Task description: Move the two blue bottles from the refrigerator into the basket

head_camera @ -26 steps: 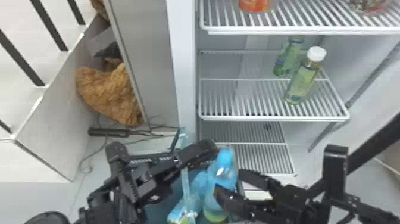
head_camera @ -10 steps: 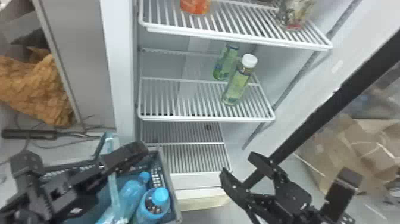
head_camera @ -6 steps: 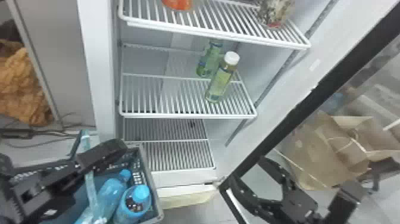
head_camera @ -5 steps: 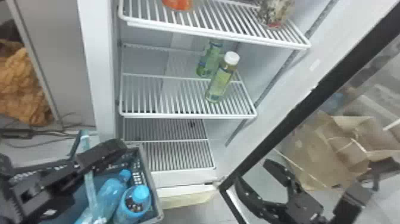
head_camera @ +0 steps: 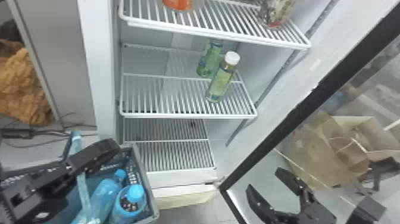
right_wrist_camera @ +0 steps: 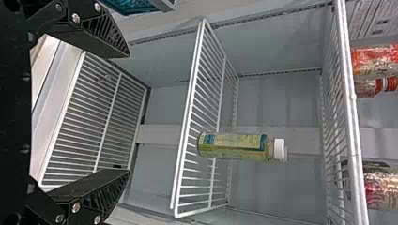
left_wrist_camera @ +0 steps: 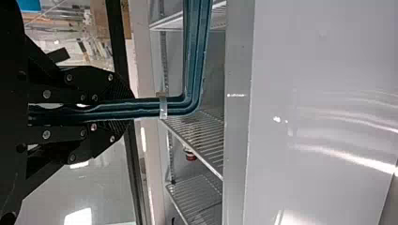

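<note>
Loading appears complete: blue bottles in seven-o'clock basket, left gripper clasping handle, wide right gripper needing no new grasp.

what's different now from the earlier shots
The right end effector, earlier at the nearer blue bottle, has let go and moved away to the right, open in front of the glass door. The head view has swung right, so the refrigerator appears farther left. The left end effector is still on the basket handle; both green bottles stay on their shelf.
</note>
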